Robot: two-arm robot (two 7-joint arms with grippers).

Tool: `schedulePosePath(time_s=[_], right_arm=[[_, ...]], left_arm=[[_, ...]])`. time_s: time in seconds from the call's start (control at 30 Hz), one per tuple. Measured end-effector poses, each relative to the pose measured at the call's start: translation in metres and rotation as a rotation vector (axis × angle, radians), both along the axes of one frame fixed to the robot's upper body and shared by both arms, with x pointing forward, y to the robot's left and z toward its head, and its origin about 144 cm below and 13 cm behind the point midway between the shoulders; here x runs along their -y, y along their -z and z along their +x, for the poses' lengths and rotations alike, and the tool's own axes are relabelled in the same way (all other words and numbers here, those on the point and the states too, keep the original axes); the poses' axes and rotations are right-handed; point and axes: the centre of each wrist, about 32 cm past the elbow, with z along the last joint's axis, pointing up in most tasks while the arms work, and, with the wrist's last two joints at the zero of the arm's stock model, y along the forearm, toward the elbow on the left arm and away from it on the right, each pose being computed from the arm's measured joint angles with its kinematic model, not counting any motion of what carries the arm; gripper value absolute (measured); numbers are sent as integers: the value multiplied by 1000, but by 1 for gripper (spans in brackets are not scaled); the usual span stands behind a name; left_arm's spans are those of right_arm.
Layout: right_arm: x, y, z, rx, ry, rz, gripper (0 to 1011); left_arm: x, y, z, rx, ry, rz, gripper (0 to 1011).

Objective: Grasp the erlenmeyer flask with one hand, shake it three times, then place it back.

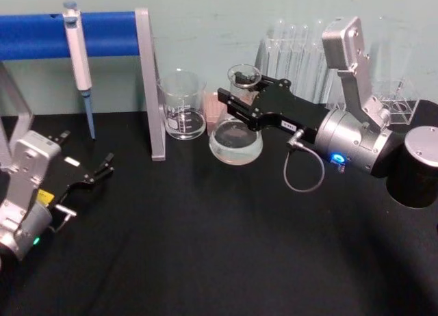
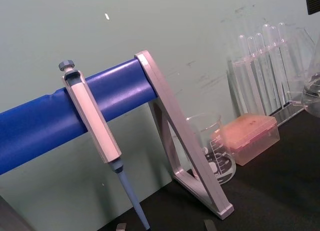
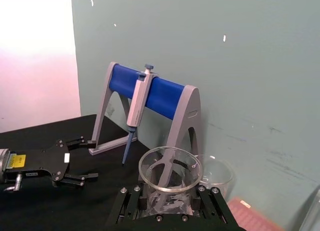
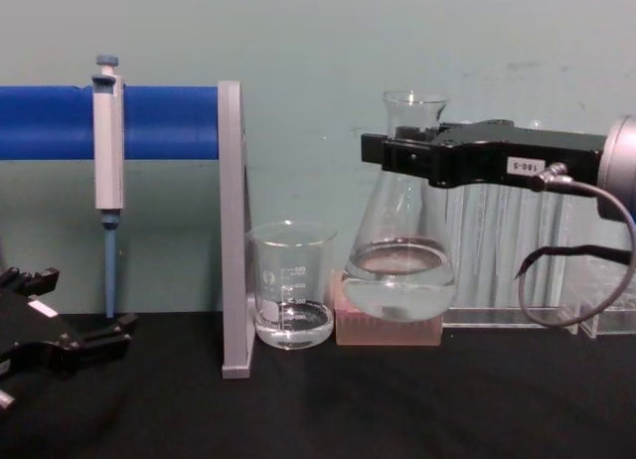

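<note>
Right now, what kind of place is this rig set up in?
Probably a chemistry lab bench: a pipette hangs on a blue stand, a beaker and test tubes stand by the wall, and the right gripper clamps the erlenmeyer flask by its neck. The left gripper sits open at far left.

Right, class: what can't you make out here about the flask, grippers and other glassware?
Chest view: the erlenmeyer flask neck, hidden behind the right gripper.
Chest view: the left gripper body, cut off by the left edge.
Head view: the beaker markings, too small to read.
Left wrist view: the pipette tip, cut off by the bottom edge.
</note>
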Motion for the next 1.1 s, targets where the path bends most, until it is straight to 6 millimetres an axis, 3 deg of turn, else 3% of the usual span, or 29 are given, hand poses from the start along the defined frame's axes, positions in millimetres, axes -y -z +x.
schedulePosePath(time_s=[1.1], right_arm=[[-4, 4, 6, -18, -12, -7, 456]], left_arm=[[0, 0, 0, 0, 0, 0, 1001]])
